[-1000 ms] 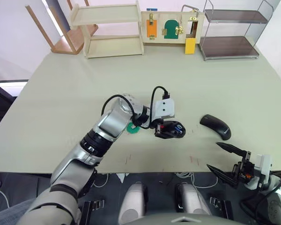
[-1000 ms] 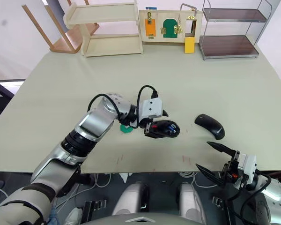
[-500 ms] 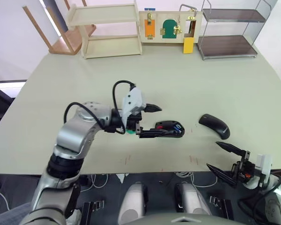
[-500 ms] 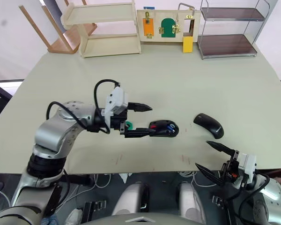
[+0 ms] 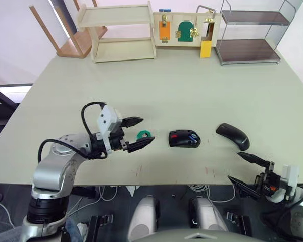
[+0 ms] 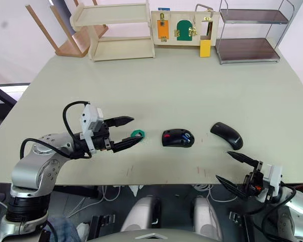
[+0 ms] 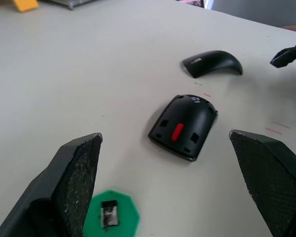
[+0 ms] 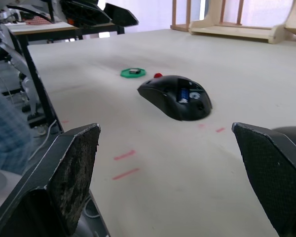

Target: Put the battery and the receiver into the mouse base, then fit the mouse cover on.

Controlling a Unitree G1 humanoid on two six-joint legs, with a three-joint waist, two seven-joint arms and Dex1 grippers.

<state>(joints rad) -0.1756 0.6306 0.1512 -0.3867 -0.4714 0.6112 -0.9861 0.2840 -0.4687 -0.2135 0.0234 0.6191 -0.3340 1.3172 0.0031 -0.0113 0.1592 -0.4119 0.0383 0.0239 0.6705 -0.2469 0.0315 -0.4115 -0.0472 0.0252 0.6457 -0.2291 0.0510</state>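
Here, battery (image 8: pixel 184 95) seated in mouse base (image 5: pixel 184 138); receiver (image 7: pixel 109 215) on green disc (image 7: pixel 112 219); both grippers' jaws wide, empty.

A pale green table (image 5: pixel 202 80) carries the mouse base (image 5: pixel 184 138) near its front edge, its open top showing a red part and the blue battery (image 8: pixel 184 95). Just left of the base lies a green octagonal disc (image 7: pixel 111 217); the mouse cover (image 5: pixel 232 136) rests to its right. Beyond the base, along the far edge, stand a wooden shelf (image 5: pixel 122 31), a latch board (image 5: pixel 187 29) and a wire rack (image 5: pixel 250 31).
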